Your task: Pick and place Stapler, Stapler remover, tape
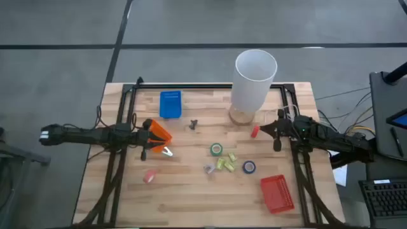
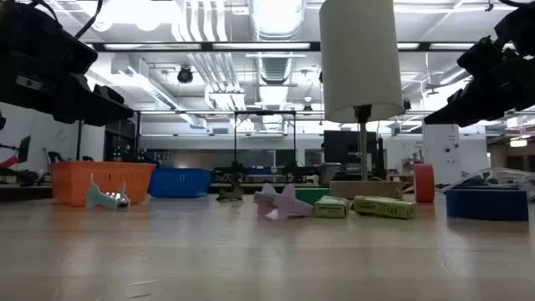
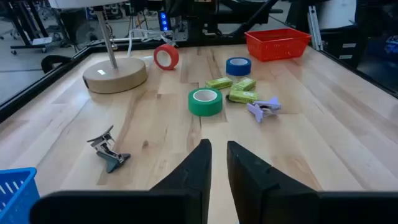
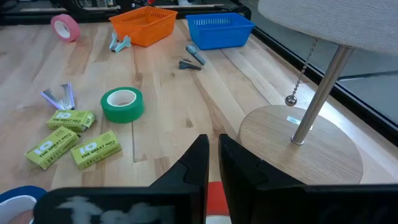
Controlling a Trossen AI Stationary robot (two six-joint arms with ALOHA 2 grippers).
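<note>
Green tape [image 1: 217, 149] lies flat mid-table, blue tape [image 1: 248, 166] lies to its right, and pink tape [image 1: 149, 176] sits near the left front. Red tape [image 2: 424, 182] stands on its edge by the lamp base. A purple staple remover [image 3: 264, 107], a grey one [image 3: 109, 152] and a pale teal one [image 4: 118, 42] rest on the wood. I see no stapler. My left gripper [image 3: 217, 152] hovers part open over the orange basket [image 1: 163, 135]. My right gripper [image 4: 213, 146] hovers shut above the red tape [image 4: 214, 196], holding nothing.
A lamp with a white shade [image 1: 254, 76] stands on a round wooden base [image 4: 298, 146] at the far right. A blue basket [image 1: 170, 104] sits far left and a red basket [image 1: 277, 193] near right. Yellow-green boxes [image 1: 226, 162] lie between the green and blue tapes.
</note>
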